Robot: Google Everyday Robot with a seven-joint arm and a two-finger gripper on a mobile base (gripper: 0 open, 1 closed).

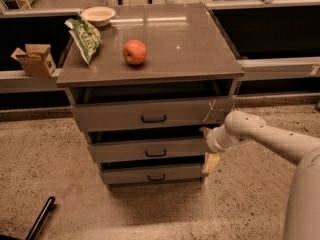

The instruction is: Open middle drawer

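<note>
gripper [208, 147] sits at the right end of the middle drawer [125, 151], touching or just off its right corner, I can't tell which. Its fingers [210, 162] look apart, stacked one above the other: upper tip at the drawer's top corner, lower pad down beside the bottom drawer [130, 175]. They're clamped on nothing that I can see. The middle drawer is second of three in the cabinet [150, 66], with its front running left-right and a dark gap above it, so it may already be out a crack. Key relation: the handle [155, 153] is at the centre of the front, to the left of the gripper and clearly apart from it. The arm [272, 139] comes in from the right, roughly along the drawer's long axis, while the pull has to go toward the near side, square to that axis. My read: either hook the right edge from here or shift left to the handle. The top drawer [115, 118] sticks out above, its white scratch mark [212, 109] just over the gripper, so it limits headroom. The apple [135, 52], green bag [84, 38] and bowl [98, 15] are on the cabinet top, out of the way. The cardboard box [34, 60] is on the ledge far left and the dark rod [40, 219] is on the floor near left. Both are well apart from the gripper.
</note>
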